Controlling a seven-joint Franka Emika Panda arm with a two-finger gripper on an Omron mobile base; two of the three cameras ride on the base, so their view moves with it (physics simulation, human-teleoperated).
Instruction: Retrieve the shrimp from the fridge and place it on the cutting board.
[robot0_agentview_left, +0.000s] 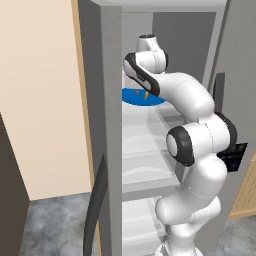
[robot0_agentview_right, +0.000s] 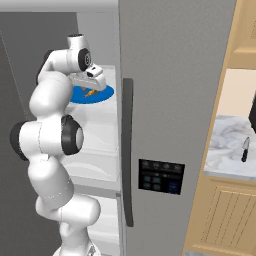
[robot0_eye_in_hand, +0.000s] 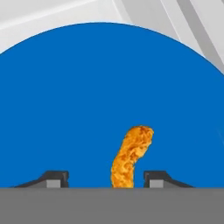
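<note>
the gripper (robot0_eye_in_hand: 103, 179) hangs low over the blue plate (robot0_eye_in_hand: 87, 96) on an upper shelf (robot0_agentview_left: 145, 135) of the fridge (robot0_agentview_right: 170, 90). its jaws stand apart with the shrimp (robot0_eye_in_hand: 130, 156) between them, nearer one side, not yet pinched. that offset could let the tiny curved piece roll or squirt out as they close. the plate looks slick. the shelf bay is tight around the arm. beyond the door, a knife (robot0_agentview_right: 245, 149) stands on the marble tabletop (robot0_agentview_right: 227, 145).
</note>
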